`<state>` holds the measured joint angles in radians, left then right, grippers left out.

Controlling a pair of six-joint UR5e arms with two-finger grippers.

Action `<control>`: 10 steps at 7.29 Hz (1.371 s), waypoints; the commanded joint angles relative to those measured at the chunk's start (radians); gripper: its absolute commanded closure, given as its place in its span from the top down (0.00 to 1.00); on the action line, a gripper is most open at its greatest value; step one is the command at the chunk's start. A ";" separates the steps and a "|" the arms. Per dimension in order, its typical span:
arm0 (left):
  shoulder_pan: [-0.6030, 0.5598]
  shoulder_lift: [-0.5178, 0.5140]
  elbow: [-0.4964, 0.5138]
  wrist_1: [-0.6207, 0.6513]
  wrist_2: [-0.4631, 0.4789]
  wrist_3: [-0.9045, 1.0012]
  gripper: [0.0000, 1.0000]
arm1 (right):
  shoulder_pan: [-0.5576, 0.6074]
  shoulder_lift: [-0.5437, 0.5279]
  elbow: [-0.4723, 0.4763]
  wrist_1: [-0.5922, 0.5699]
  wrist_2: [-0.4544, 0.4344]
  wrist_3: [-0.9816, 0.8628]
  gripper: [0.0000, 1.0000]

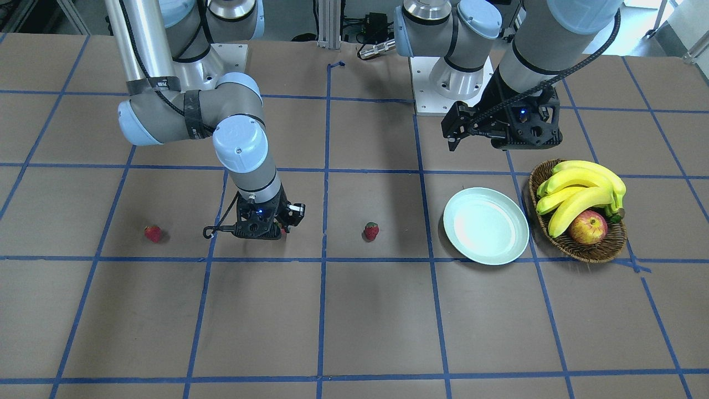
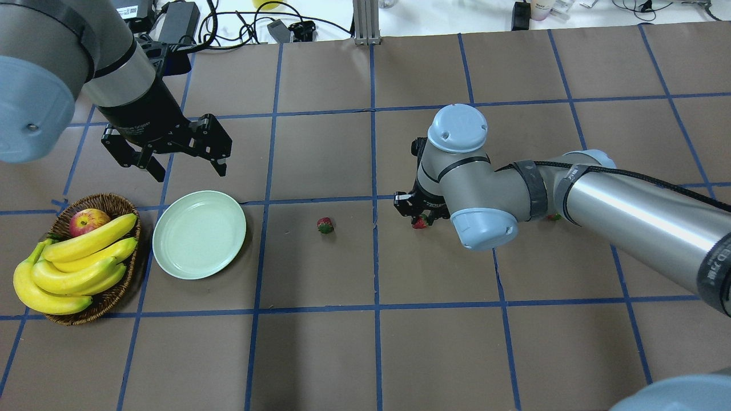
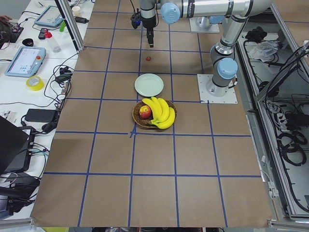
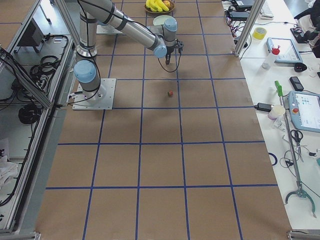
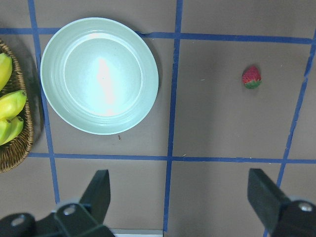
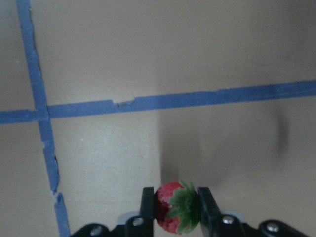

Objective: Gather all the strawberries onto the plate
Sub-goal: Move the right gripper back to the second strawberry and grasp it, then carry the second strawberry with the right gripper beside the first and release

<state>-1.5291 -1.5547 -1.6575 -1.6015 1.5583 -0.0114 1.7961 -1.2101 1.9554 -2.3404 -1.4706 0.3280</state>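
My right gripper [image 6: 177,217] is shut on a strawberry [image 6: 176,212], red with a green cap, held low over the brown table; that berry also shows under the right wrist [image 2: 421,222]. A second strawberry [image 2: 325,225] lies on the table between the right gripper [image 2: 421,218] and the plate [image 2: 165,242]. A third strawberry [image 1: 153,233] lies beyond the right arm, partly hidden by it in the overhead view. The pale mint plate [image 5: 54,94] holds nothing. My left gripper [image 5: 180,197] hangs open above the table just behind the plate.
A brown wicker basket [image 2: 108,297] with bananas [image 2: 74,265] and an apple [image 2: 87,220] stands right beside the plate. Blue tape lines grid the table. Cables and equipment lie beyond the far table edge.
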 commanded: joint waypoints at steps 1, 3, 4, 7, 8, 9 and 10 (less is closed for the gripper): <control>0.000 -0.001 -0.001 0.002 -0.001 -0.001 1.00 | 0.012 0.026 -0.109 0.092 0.155 0.121 0.00; 0.000 0.001 -0.001 0.000 0.002 0.001 1.00 | 0.125 0.088 -0.145 0.048 0.196 0.234 0.00; 0.000 -0.001 -0.001 0.000 0.000 0.001 1.00 | 0.172 0.125 -0.183 0.037 0.185 0.271 0.00; 0.000 -0.004 -0.005 0.015 0.000 -0.005 1.00 | 0.198 0.155 -0.204 0.035 0.149 0.284 0.86; 0.000 -0.002 -0.005 0.014 0.002 -0.002 1.00 | 0.197 0.149 -0.208 0.041 0.139 0.281 1.00; -0.002 -0.004 -0.004 0.017 -0.001 -0.002 1.00 | 0.195 0.127 -0.214 0.046 0.097 0.261 1.00; -0.002 -0.007 -0.004 0.017 -0.001 -0.002 1.00 | 0.172 0.095 -0.208 0.073 0.016 0.136 1.00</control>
<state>-1.5302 -1.5590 -1.6619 -1.5859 1.5579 -0.0141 1.9866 -1.0818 1.7453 -2.2912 -1.3748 0.5691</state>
